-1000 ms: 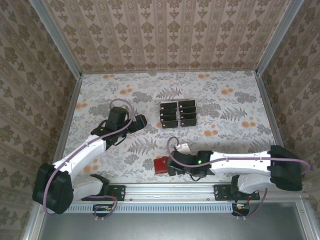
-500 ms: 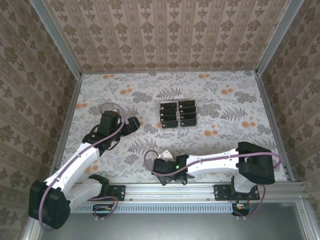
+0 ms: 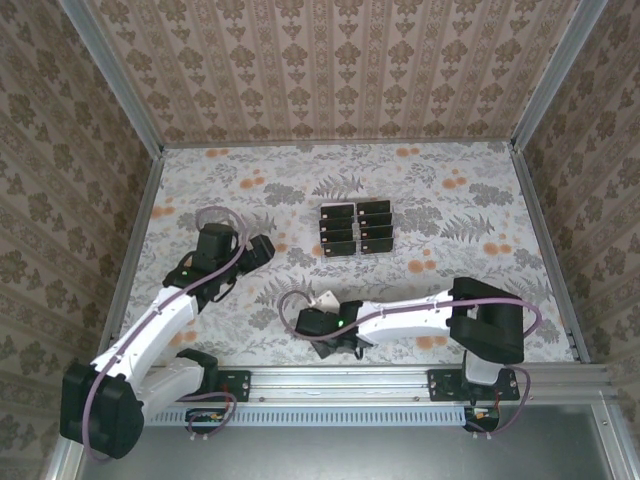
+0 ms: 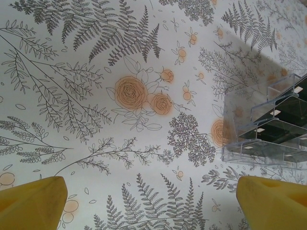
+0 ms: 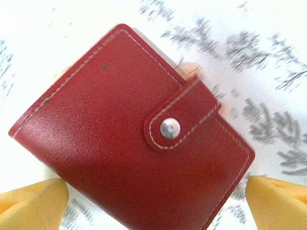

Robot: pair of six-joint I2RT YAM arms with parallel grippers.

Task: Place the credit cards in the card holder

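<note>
Two fingers of the right tool gape wide, empty, apparently straddling the closed card holder.

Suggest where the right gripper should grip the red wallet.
From above, pinch the card holder across its two edges without the snap tab. It lies flat, closed and diagonal to the open right gripper, so probably turn the wrist first.

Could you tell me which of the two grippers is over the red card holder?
The right gripper: open, with the card holder under its fingertips. The left gripper faces table near the clear rack.
</note>
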